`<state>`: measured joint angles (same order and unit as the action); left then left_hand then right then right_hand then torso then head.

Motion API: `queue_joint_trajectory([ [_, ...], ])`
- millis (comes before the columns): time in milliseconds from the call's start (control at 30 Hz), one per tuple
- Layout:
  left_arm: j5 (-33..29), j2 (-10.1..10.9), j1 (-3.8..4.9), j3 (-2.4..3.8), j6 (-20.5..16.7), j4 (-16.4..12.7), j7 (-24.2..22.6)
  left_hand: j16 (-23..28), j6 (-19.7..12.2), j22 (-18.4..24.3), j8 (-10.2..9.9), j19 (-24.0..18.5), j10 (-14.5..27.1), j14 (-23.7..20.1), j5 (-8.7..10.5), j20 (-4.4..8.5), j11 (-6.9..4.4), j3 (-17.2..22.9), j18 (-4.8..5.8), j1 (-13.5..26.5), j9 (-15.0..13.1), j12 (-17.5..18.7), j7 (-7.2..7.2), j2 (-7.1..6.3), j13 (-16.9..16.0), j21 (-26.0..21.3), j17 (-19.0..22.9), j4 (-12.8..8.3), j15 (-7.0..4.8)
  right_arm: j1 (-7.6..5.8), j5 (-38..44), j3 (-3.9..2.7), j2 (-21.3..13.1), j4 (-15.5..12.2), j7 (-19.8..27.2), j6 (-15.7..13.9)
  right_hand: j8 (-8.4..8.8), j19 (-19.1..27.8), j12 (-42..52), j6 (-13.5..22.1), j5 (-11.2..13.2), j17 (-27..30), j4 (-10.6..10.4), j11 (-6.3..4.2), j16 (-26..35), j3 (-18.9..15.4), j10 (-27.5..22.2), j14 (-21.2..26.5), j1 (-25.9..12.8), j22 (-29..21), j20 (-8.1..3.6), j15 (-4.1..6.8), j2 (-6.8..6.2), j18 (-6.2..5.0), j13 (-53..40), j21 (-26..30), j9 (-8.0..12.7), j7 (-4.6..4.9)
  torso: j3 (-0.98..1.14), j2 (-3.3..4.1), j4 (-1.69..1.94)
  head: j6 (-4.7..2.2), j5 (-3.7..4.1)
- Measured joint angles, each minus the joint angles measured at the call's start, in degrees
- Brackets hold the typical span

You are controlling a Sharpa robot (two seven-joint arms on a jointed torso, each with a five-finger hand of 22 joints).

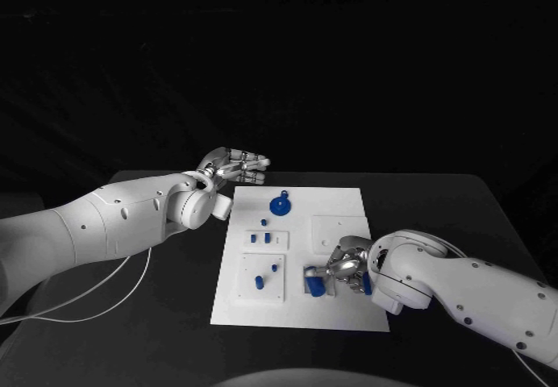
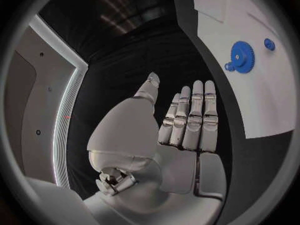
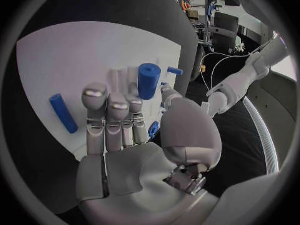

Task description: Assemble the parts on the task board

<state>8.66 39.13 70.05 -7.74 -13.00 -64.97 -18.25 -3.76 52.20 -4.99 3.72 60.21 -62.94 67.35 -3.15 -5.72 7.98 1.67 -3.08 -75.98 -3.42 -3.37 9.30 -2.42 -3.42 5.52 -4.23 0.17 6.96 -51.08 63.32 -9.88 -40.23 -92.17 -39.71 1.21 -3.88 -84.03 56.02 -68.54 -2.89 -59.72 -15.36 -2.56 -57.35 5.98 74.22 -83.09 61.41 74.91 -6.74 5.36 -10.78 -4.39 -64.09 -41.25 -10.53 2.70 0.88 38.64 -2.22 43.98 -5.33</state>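
The task board (image 1: 297,314) is a matt white plate on the matt black surface (image 1: 465,201). The blue gear (image 2: 242,57) near its far edge looks like smooth plastic, as does the blue cylinder (image 3: 149,81). Both hands (image 1: 239,168) (image 1: 345,264) have silvery, metallic-looking fingers; the arm shells are glossy white.

The left arm (image 1: 105,226) comes in low and bends toward the far left corner of the task board (image 1: 349,314). Its left hand (image 1: 236,168) hovers just off that corner, holding nothing, fingers (image 2: 194,117) straight and close side by side, thumb standing apart. The right arm (image 1: 465,290) reaches over the board's near right part. Its right hand (image 1: 347,264) is over the board there, fingers (image 3: 112,117) curled in toward the palm, thumb out to the side, gripping nothing.
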Motion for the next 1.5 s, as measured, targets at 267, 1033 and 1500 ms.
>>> queue_joint_trajectory([
  [267,0.1,0.0,0.00,0.00,0.1,0.0,0.2,0.0,0.0,0.0,0.0,0.0,0.1,0.0,0.00,0.00,0.12,0.2,0.00,0.0,0.0,0.0,0.00,0.00,0.0,0.0,0.0,0.2,0.00,0.14,0.3,0.23,-0.3,-0.8,-0.3,0.4,0.56,0.0,-0.2,0.2,0.0,-0.3,-0.5,0.08,0.5,-9.3,-0.1,-0.2,0.0,0.0,0.00,0.17,2.35,0.00,-0.1,0.0,0.4,0.16,0.01,0.00,0.01,0.01,0.00],
  [1033,0.3,0.3,0.00,0.00,0.3,0.0,0.6,0.0,0.0,0.0,0.0,0.0,0.2,0.0,0.00,0.00,0.21,0.2,0.00,0.0,0.0,0.0,0.00,0.00,0.0,0.0,0.0,0.2,0.00,0.23,0.3,0.21,-6.0,-6.7,1.4,0.7,0.33,0.0,0.9,-1.7,0.0,-0.5,5.2,-0.01,0.5,-2.6,0.9,-0.2,4.7,0.0,0.00,0.16,1.51,0.01,-1.3,-0.7,-1.1,-0.50,0.08,0.01,-0.05,-0.43,-0.17],
  [1500,0.4,0.4,0.00,-0.02,0.5,0.1,0.8,0.0,0.0,0.0,0.0,0.0,0.2,0.0,0.00,0.00,0.21,0.2,0.00,-0.2,0.0,0.0,0.00,-0.22,0.0,0.0,0.0,0.2,0.00,0.67,0.3,0.20,-6.2,-6.9,2.3,3.3,0.33,0.0,0.9,-2.1,-0.2,-0.5,6.6,-0.01,0.4,-1.2,0.8,-0.1,5.0,0.0,0.00,0.15,1.73,0.00,-1.6,-0.7,-1.7,-0.48,0.02,0.01,0.03,-0.34,-0.15],
])
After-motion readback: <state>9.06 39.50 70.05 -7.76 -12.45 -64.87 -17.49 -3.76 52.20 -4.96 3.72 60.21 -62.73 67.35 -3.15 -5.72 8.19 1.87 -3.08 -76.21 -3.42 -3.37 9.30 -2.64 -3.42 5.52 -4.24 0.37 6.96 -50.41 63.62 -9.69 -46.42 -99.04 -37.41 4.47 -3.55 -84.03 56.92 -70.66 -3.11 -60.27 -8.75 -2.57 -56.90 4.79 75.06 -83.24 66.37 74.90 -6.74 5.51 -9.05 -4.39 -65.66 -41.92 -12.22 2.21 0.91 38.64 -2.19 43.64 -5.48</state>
